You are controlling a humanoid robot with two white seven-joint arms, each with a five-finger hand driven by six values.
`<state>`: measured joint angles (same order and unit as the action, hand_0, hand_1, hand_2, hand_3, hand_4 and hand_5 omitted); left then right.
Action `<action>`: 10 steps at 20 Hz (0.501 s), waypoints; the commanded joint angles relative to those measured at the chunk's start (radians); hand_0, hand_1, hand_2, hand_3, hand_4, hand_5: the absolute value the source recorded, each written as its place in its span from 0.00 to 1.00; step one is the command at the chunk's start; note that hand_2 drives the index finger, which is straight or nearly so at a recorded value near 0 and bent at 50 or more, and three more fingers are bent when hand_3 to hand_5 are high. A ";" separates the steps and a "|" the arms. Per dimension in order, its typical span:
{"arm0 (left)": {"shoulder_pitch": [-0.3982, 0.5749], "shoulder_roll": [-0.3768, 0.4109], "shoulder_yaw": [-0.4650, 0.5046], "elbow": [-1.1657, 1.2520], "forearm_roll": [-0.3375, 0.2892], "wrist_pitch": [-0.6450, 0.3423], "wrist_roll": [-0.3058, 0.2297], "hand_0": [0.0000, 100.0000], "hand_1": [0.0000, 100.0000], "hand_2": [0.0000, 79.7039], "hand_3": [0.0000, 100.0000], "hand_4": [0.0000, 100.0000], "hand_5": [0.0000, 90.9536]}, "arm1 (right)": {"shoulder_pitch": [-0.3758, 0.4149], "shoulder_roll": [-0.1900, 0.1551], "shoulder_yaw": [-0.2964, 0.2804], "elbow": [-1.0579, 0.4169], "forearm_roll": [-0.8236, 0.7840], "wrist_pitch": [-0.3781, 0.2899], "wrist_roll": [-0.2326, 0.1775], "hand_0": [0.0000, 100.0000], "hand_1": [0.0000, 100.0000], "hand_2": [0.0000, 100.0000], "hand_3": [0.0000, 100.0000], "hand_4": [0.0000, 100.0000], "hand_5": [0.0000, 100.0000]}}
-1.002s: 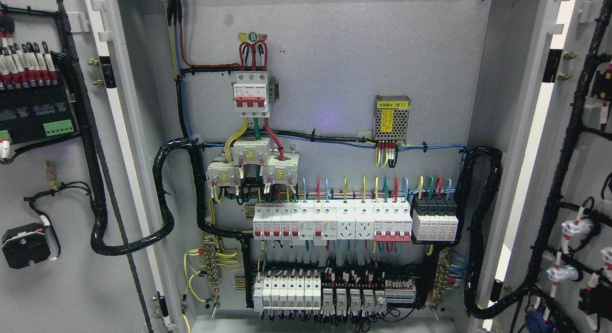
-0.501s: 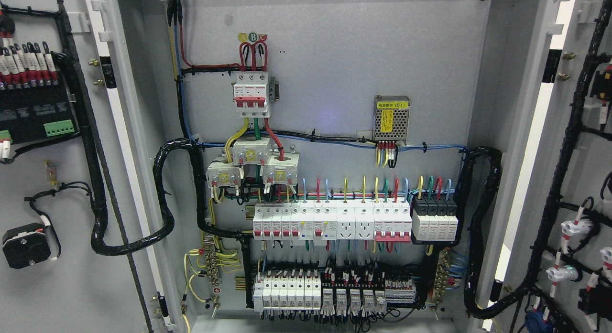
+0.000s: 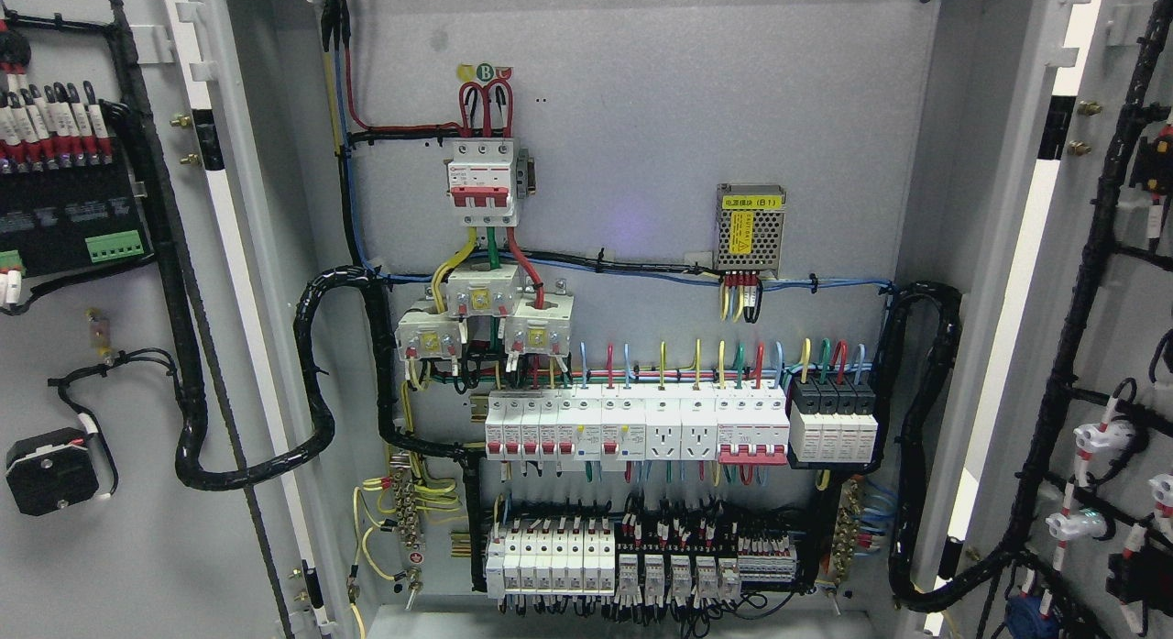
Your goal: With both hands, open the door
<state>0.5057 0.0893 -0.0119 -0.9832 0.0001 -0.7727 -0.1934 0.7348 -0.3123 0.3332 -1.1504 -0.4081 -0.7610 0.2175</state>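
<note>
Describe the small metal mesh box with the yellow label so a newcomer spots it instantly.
Start at the grey back panel of the open cabinet and look right of centre. The perforated silver metal box hangs alone above the long row of white breakers; nothing else there has a mesh casing.

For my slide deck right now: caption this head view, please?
Both cabinet doors, left door and right door, stand open, exposing the wired breaker panel; no robot hands visible.

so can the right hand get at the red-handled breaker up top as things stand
Cannot say for sure: neither hand shows in the head view. The way itself looks free: both doors, left door and right door, are swung wide, and nothing stands in front of the red-handled breaker on the back panel.
</note>
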 commanded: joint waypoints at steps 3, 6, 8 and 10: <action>-0.097 -0.023 -0.020 0.650 -0.025 -0.263 -0.003 0.00 0.00 0.00 0.00 0.00 0.00 | -0.141 0.131 0.014 0.657 0.054 0.006 -0.001 0.38 0.00 0.00 0.00 0.00 0.00; -0.192 -0.033 -0.023 0.849 -0.025 -0.185 -0.003 0.00 0.00 0.00 0.00 0.00 0.00 | -0.234 0.174 0.012 0.826 0.054 0.031 -0.001 0.38 0.00 0.00 0.00 0.00 0.00; -0.240 -0.051 -0.023 0.931 -0.025 -0.093 -0.004 0.00 0.00 0.00 0.00 0.00 0.00 | -0.296 0.194 0.012 0.923 0.054 0.078 -0.001 0.38 0.00 0.00 0.00 0.00 0.00; -0.272 -0.062 -0.022 0.951 -0.022 0.033 -0.008 0.00 0.00 0.00 0.00 0.00 0.00 | -0.347 0.209 0.012 0.986 0.054 0.155 -0.001 0.38 0.00 0.00 0.00 0.00 0.00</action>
<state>0.3420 0.0659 -0.0183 -0.5024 0.0000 -0.7729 -0.1970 0.5291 -0.2139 0.3411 -0.6756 -0.3633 -0.6831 0.2168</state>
